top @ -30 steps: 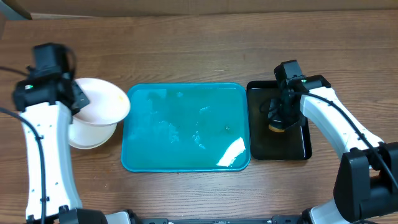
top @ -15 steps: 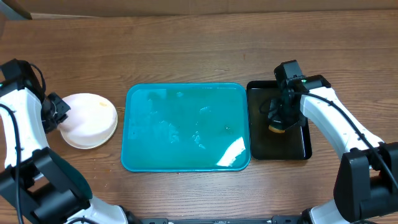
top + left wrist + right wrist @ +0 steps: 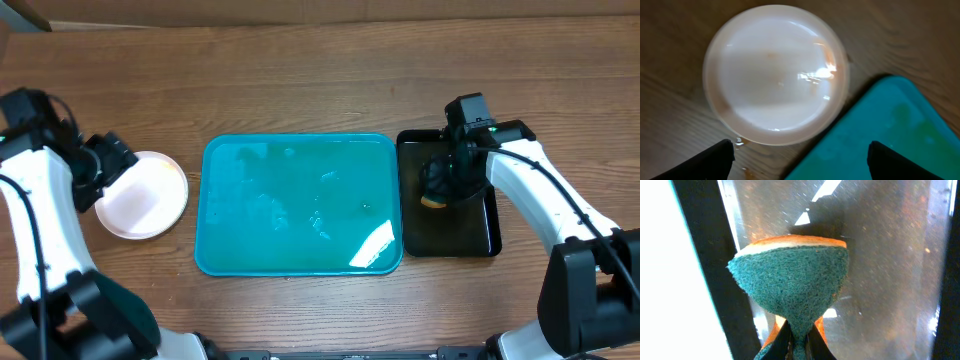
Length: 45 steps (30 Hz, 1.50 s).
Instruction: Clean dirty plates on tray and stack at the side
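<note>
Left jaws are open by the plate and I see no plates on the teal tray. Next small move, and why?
Probably raise the left gripper straight up, away from the white plate. Its jaws stand open and hold nothing, the plate lies flat on another plate beside the teal tray, and that tray carries no plates to fetch.

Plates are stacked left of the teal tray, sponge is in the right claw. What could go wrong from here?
The open left claw hangs at the edge of the plates, which sit close to the tray corner; a careless pull-away could knock them askew.
The right claw pinches only a narrow fold of the sponge over the black tray; it may slip out.
The top plate seems to show a faint orange trace.
</note>
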Motion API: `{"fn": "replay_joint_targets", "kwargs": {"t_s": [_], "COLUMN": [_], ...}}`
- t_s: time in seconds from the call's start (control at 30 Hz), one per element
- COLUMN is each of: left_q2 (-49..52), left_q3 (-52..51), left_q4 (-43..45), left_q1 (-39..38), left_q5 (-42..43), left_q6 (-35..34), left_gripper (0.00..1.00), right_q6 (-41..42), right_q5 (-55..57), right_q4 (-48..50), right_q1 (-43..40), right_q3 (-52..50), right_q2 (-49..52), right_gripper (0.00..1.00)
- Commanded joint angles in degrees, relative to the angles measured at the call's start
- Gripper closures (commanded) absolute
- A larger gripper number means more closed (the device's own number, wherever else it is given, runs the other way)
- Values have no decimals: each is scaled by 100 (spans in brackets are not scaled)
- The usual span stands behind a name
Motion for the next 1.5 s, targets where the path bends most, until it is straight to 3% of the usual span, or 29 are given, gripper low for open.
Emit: {"fn": "replay_joint_targets", "kwargs": {"t_s": [0.0, 0.2, 0.33, 0.53, 0.9, 1.0, 1.17, 1.23, 1.47], "left_q2": [-638, -647, -647, -647, -647, -647, -647, -647, -647], "left_q3": [17, 9, 9, 9, 9, 9, 9, 9, 9], "left_q4": [-116, -389, -444, -658, -702, -702, -706, -704, -750], "left_q1": [-903, -2483, -2885, -2916, -2916, -2916, -2916, -2916, -2916], "left_q5": [603, 332, 317, 315, 293, 273, 273, 273, 271], "left_q6": [527, 621, 623, 627, 629, 625, 627, 627, 627], "left_gripper": [13, 12, 11, 11, 10, 9, 8, 8, 7], "right_q6": [-225, -289, -289, -293, -297, -295, -291, -293, -315], "right_q5": [-682, -765, -741, -726, -55, 186, 157, 162, 160], "right_q4": [173, 201, 437, 619, -549, -385, 1062, 1156, -260], "right_q1": [-225, -245, -245, -249, -249, -249, -249, -249, -249], "right_q3": [2, -55, -260, -319, 1043, 686, -911, -1045, 452], "right_q2": [-90, 404, 1045, 1462, 675, 745, 767, 767, 765], "right_gripper": [96, 96, 96, 96, 96, 96, 96, 96, 96]}}
